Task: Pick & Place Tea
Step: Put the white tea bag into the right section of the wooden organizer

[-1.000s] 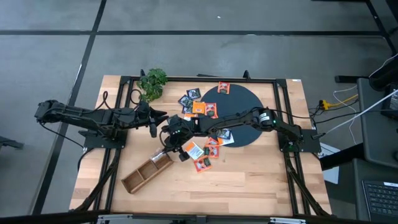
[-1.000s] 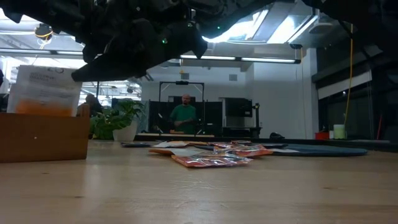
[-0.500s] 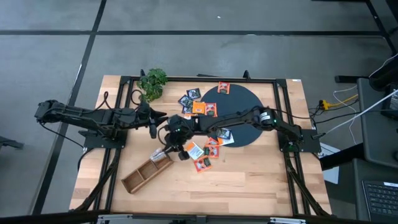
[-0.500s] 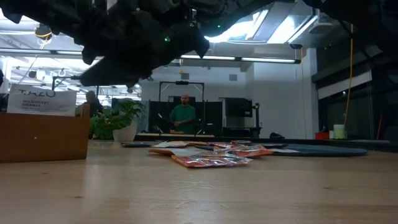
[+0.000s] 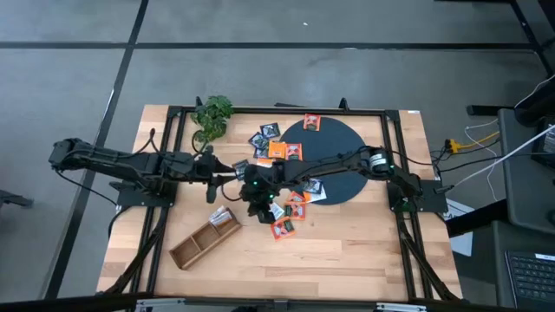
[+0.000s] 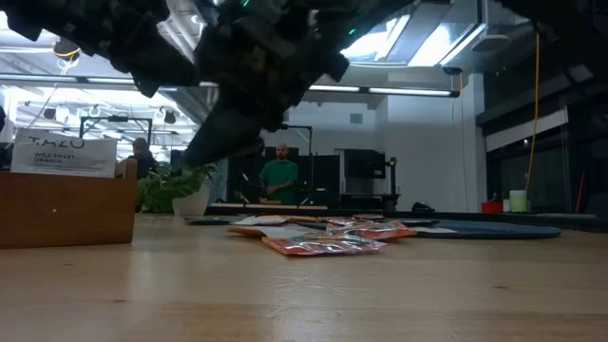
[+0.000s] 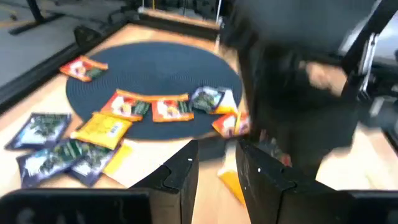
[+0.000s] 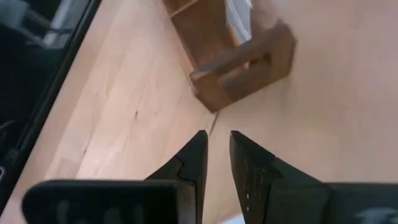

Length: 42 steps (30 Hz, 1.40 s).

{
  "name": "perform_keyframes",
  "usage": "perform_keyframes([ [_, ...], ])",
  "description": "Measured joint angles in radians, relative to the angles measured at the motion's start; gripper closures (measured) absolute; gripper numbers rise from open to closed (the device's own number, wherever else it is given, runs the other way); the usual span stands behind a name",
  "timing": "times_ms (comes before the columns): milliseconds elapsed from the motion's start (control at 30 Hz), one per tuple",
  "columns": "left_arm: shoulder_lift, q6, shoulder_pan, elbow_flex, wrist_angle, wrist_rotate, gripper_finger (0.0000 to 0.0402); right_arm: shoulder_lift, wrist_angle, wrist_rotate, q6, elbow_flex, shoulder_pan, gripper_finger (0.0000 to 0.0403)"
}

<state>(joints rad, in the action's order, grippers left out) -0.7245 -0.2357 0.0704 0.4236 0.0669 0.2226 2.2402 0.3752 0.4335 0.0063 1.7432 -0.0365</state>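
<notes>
In the high view, the right hand (image 5: pixel 257 201) has withdrawn from the wooden tray (image 5: pixel 205 242), where a white sachet (image 5: pixel 223 216) now stands, toward the loose sachets (image 5: pixel 284 211) on the counter (image 5: pixel 347 251). In the right wrist view its fingers (image 8: pixel 194 163) are slightly parted and empty, so one placement appears complete. In the left wrist view the left hand (image 7: pixel 214 167), near the dark disc (image 7: pixel 155 74), waits partly open and empty.

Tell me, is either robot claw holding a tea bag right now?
No. The right gripper has a small gap between its fingers with only bare table showing through. The left gripper also has nothing between its fingers.
</notes>
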Motion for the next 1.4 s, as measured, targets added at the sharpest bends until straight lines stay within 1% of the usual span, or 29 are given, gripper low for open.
perform_keyframes([
  [133,-0.038,0.006,0.000,0.000,0.007,-0.008,0.0304,-0.127,-0.096,-0.090,0.056,-0.171,-0.018,0.0331],
  [333,-0.149,0.056,0.000,0.013,0.001,-0.051,0.0312,-0.340,-0.419,-0.303,0.238,-0.526,-0.040,0.0331],
  [400,-0.196,0.067,0.000,0.042,0.011,-0.068,0.0313,-0.381,-0.527,-0.358,0.306,-0.617,-0.051,0.0331],
  [500,-0.276,0.095,0.000,0.101,0.056,-0.067,0.0313,-0.415,-0.625,-0.394,0.390,-0.703,-0.069,0.0331],
  [633,-0.393,0.119,0.000,0.170,0.122,-0.058,0.0313,-0.400,-0.642,-0.418,0.443,-0.729,-0.094,0.0331],
  [833,-0.552,0.119,0.000,0.230,0.109,-0.054,0.0313,-0.387,-0.615,-0.481,0.460,-0.727,-0.116,0.0331],
  [900,-0.603,0.119,0.000,0.259,0.104,-0.058,0.0313,-0.386,-0.597,-0.486,0.461,-0.727,-0.124,0.0331],
  [1000,-0.669,0.141,0.000,0.306,0.101,-0.080,0.0313,-0.386,-0.548,-0.489,0.480,-0.727,-0.139,0.0331],
  [1167,-0.770,0.207,0.000,0.372,0.110,-0.161,0.0313,-0.385,-0.523,-0.523,0.542,-0.746,-0.170,0.0331],
  [1267,-0.823,0.228,0.000,0.400,0.111,-0.191,0.0313,-0.385,-0.509,-0.569,0.593,-0.762,-0.186,0.0331],
  [1400,-0.891,0.240,0.000,0.427,0.116,-0.195,0.0313,-0.385,-0.491,-0.636,0.648,-0.768,-0.197,0.0331],
])
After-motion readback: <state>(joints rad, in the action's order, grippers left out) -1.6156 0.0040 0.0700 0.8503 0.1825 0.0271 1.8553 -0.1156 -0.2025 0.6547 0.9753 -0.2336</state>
